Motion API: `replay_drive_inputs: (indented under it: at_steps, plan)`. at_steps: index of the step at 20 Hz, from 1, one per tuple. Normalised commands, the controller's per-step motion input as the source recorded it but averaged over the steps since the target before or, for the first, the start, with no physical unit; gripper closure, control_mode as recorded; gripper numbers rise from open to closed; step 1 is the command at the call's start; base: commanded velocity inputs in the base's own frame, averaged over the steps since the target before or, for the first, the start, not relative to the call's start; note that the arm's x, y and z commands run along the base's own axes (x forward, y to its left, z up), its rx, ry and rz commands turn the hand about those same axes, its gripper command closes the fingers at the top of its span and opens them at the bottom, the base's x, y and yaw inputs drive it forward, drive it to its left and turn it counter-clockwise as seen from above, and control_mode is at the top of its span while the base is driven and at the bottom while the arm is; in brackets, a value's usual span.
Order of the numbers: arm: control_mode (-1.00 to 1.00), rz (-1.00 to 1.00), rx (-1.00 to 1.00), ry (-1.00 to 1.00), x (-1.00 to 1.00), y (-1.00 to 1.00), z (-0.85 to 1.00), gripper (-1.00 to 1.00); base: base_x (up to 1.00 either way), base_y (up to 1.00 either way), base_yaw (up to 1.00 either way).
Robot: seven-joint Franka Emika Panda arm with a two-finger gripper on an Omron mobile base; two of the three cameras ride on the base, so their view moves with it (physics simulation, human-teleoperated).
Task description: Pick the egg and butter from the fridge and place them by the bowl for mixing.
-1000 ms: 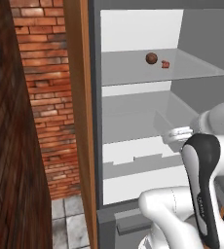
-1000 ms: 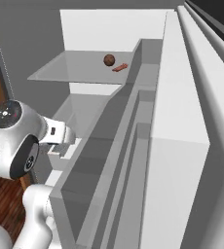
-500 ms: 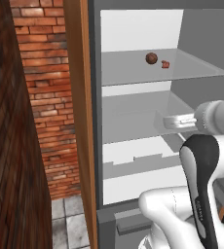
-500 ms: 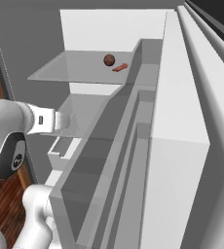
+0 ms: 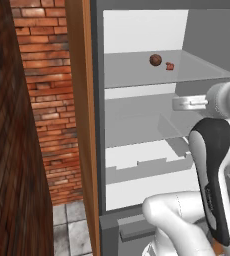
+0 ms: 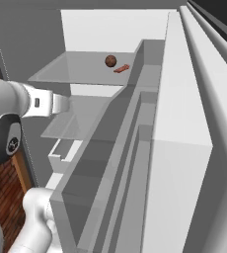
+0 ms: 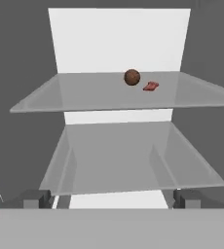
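Grey jaws (image 7: 111, 198) wide apart, empty

A tiny bright red flat item (image 5: 170, 66) lies on a translucent pale grey shelf. A rough red brick wall (image 5: 52, 110) with pale mortar lines stands at the left, and a dark brown brick surface (image 5: 12, 165) runs along the nearer left side. An upright orange-brown wooden panel (image 5: 82, 125) rises beside the bricks. Below, grey stone floor tiles (image 5: 72, 232) meet the wall's foot.
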Motion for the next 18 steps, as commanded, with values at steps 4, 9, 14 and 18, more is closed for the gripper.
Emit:
replay_drive_inputs:
  at_steps: [4, 9, 14, 18]
  plan:
    - [-1.0, -0.15, 0.0, 0.0, 0.16, -0.04, 0.53, -1.0, 0.0, 0.0, 0.0]
    - [-1.0, -0.07, 0.0, 0.0, 0.12, -0.1, 0.43, -1.0, 0.0, 0.0, 0.0]
    - [-1.0, 0.03, 0.0, 0.0, 0.38, -0.19, 0.05, -1.0, 0.0, 0.0, 0.0]
    - [-1.0, 0.05, 0.0, 0.0, 0.61, -0.13, 0.0, -1.0, 0.0, 0.0, 0.0]
